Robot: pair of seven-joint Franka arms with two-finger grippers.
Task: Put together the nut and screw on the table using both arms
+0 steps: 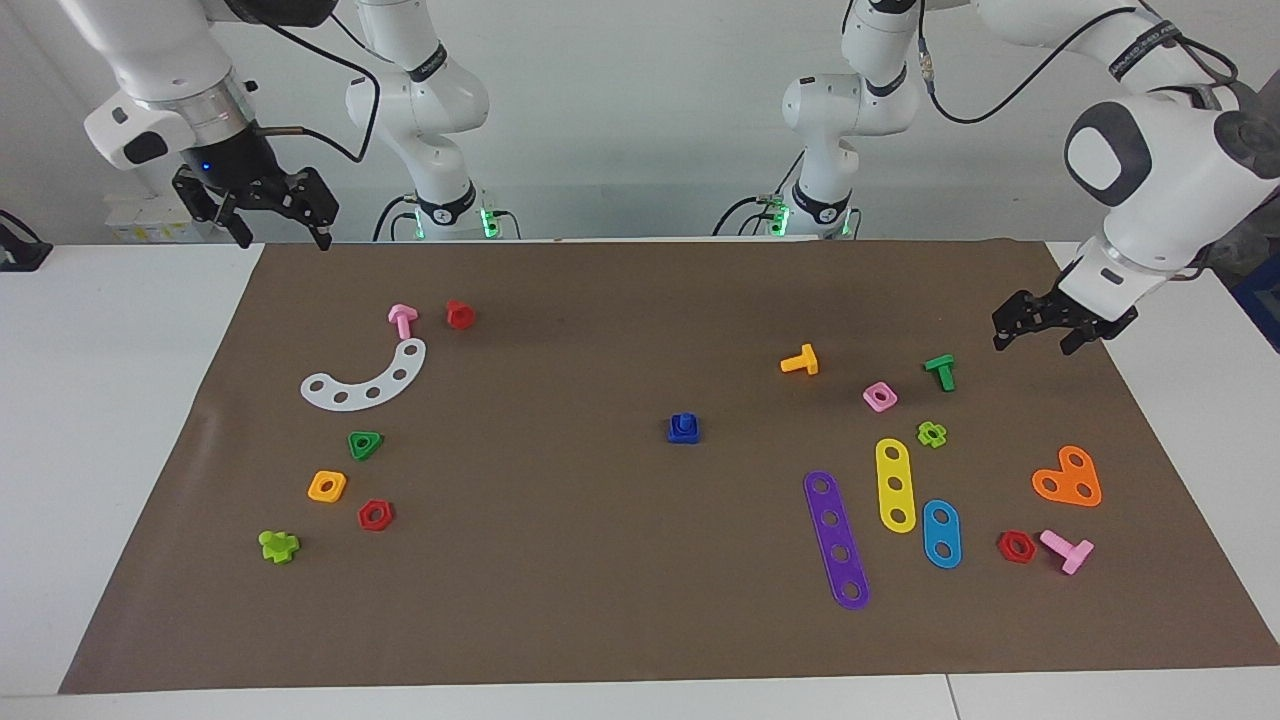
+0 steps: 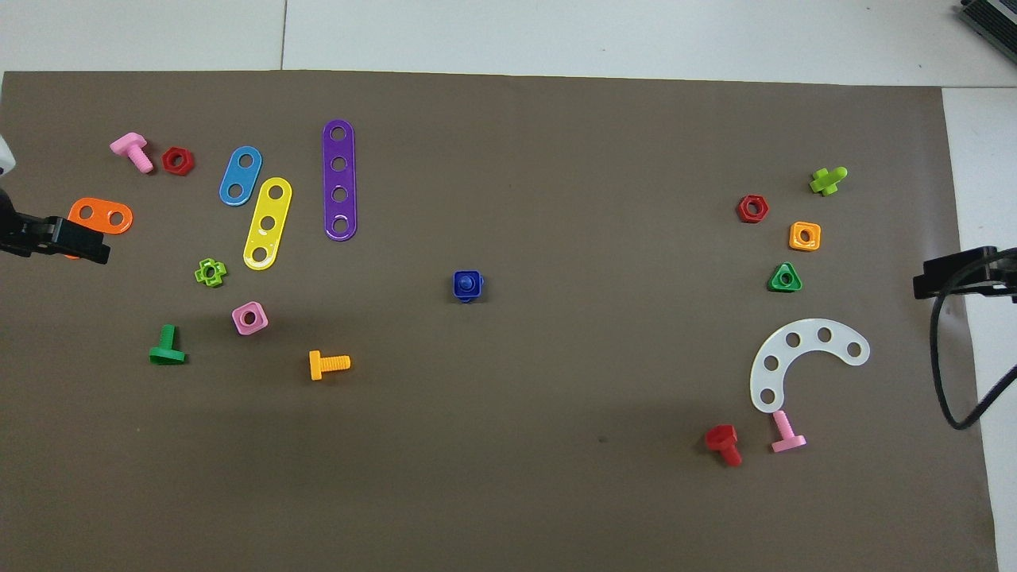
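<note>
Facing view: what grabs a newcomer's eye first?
The blue nut, with the blue screw standing in it, sits alone mid-mat, between bright toy parts scattered toward both ends of the table. The left pincer hangs open, empty, above the mat's edge; the right pincer is open and raised at the other end.

The blue square nut [image 1: 683, 430] lies flat mid-mat on the worktop [image 1: 120, 420], the blue screw [image 1: 683, 422] standing upright in its centre hole.

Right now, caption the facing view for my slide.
Blue nut and screw assembled mid-mat; left end effector and right end effector raised, open, empty.
</note>
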